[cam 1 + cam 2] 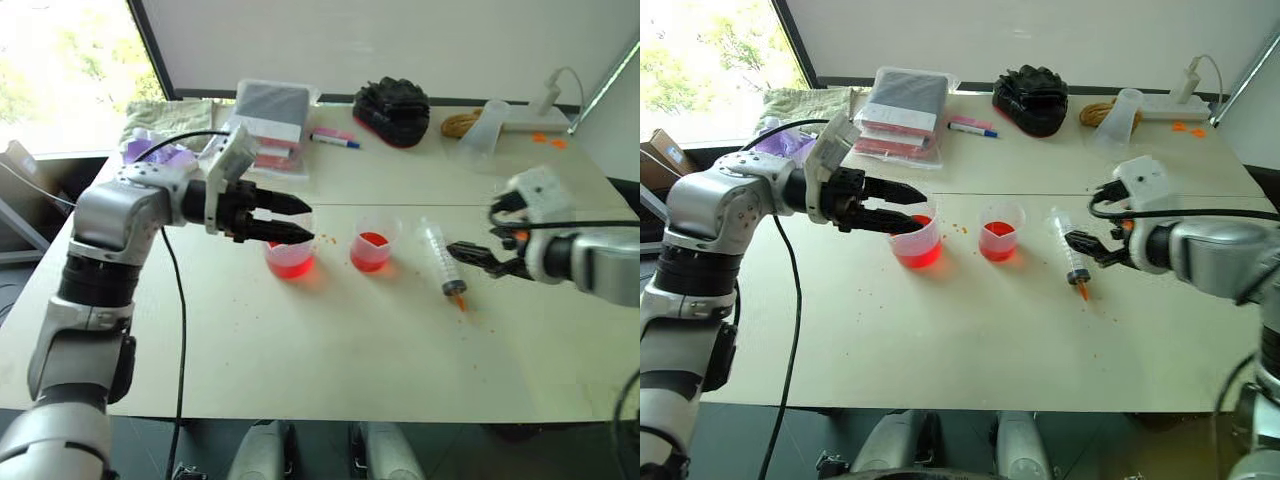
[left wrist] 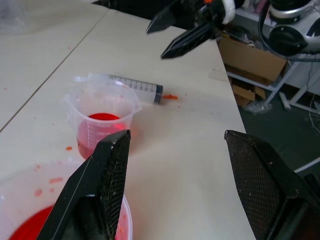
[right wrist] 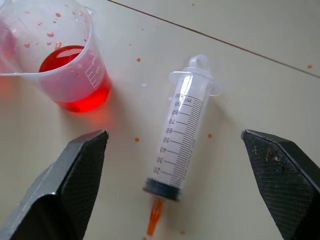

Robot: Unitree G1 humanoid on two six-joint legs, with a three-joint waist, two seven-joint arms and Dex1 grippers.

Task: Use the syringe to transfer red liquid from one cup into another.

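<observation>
The syringe lies flat on the white table, its plunger pushed in and its orange tip toward me. My right gripper hangs open just above and right of it, touching nothing. Left of the syringe stands the smaller cup with red liquid in its bottom. Further left is the wider cup, also holding red liquid. My left gripper is open over that cup's rim, pointing right, with nothing between its fingers.
Red droplets speckle the table around the cups. Along the far edge lie a stack of packets, a marker pen, a black bundle, a tipped clear beaker and a power strip.
</observation>
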